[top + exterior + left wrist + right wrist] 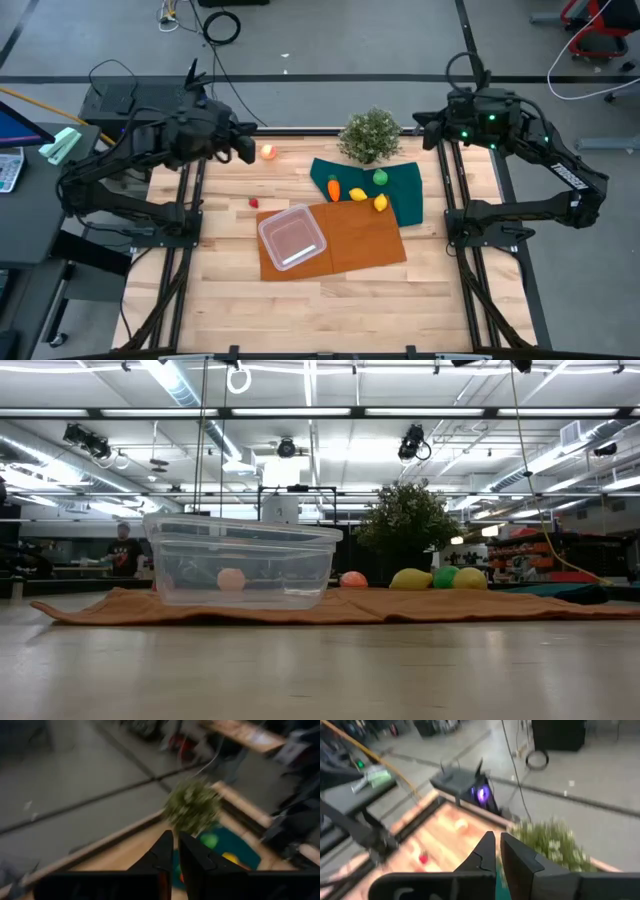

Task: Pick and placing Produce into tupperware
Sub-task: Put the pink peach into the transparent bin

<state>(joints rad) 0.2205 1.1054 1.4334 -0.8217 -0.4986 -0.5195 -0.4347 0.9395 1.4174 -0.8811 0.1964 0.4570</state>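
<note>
The clear container (291,237) sat at the center of the overhead frame on an orange cloth (362,240), which in turn lay on the wooden counter (330,300). It appeared empty, so the task was judged to be at its start. The peach-coloured ball visible through its wall in the low view was most likely the peach fruit (268,152) standing on the counter behind it, at the upper left of centre.

Most of the remaining produce lay above and to the right of the container. The carrot (333,188), two lemons (358,194) (381,203) and a green ball (380,178) were grouped on a dark green cloth (405,192). A small red piece (254,202) lay on bare wood, left of the container. A potted plant (370,134) stood at the far edge and was not part of the load.

Both arms were raised clear of the counter, probably a ready posture leaving the work area unobstructed. The left gripper (175,851) hung at the upper left of the overhead frame, its fingers nearly pressed together with only a narrow slit between them, holding nothing. The right gripper (498,851) hung at the upper right, fingers pressed together, also empty.
</note>
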